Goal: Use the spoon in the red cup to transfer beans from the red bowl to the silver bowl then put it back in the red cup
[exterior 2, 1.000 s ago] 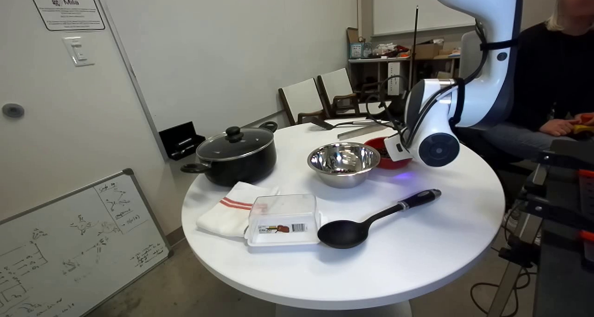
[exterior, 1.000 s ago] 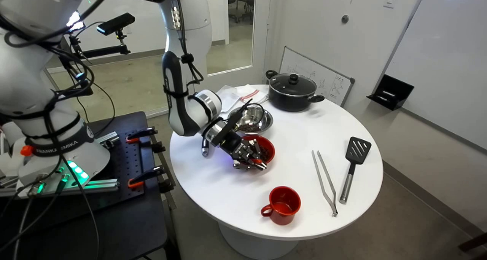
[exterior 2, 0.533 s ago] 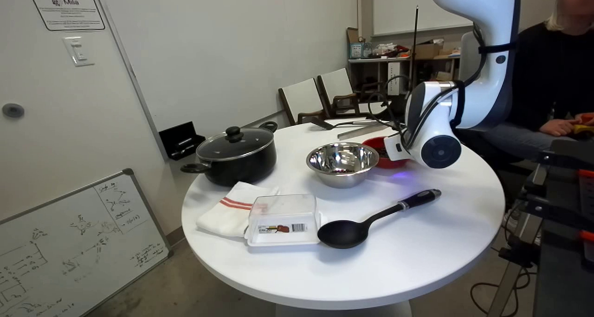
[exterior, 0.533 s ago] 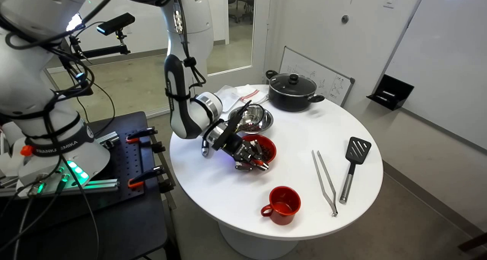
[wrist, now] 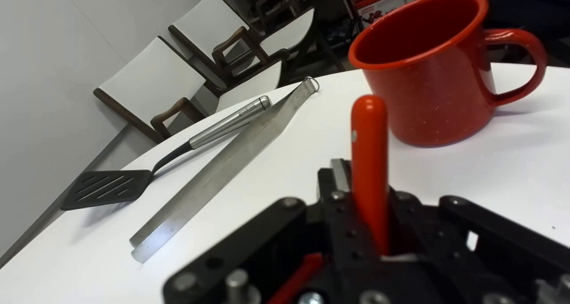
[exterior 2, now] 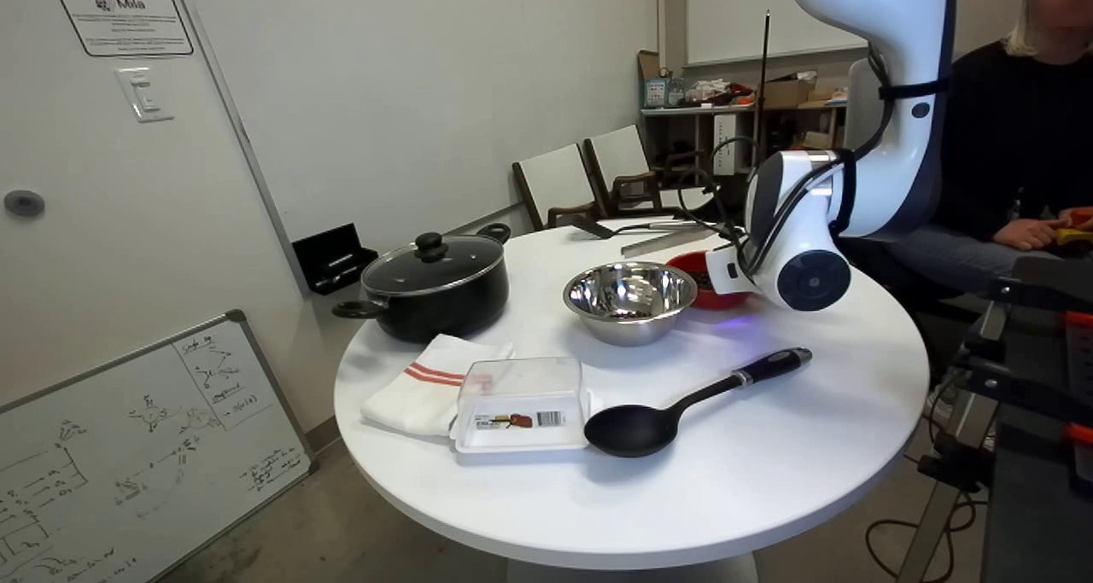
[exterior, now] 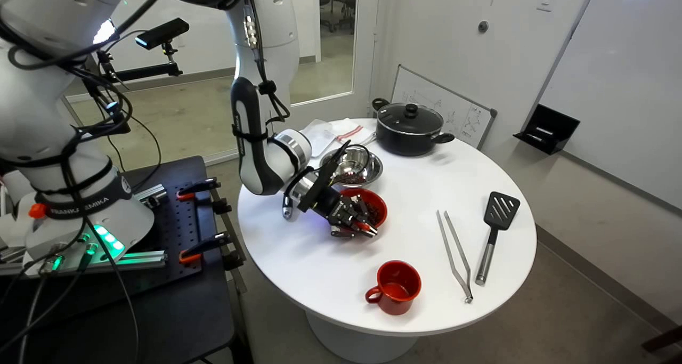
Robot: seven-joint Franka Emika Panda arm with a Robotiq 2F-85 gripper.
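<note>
- Pinching what I take for the spoon's red handle (wrist: 370, 130), my fingers (wrist: 340, 239) hold it, long axis upright in the wrist view, scooping part hidden.
- Right by them, the red bowl (exterior: 368, 195) holds beans (exterior: 373, 213); I judge scooping underway.
- Just beyond it, away from the red cup (wrist: 432, 99), sits the silver bowl (exterior 2: 630, 334): likely my next heading.

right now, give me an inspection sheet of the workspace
Surface: round white table, violet glow below the arm.
Job's things: red cup upright, nothing seen inside; beans in the red bowl; similar dark pieces in the silver bowl.
Clutter: lidded black pot, striped cloth, clear plastic container, black serving spoon, metal tongs, slotted spatula.
Gripper: clamping what looks like a red spoon handle, far end hidden.
Cables: black cables strapped along the arm, with loose loops.
Surroundings: seated person, chairs, leaning whiteboard.
</note>
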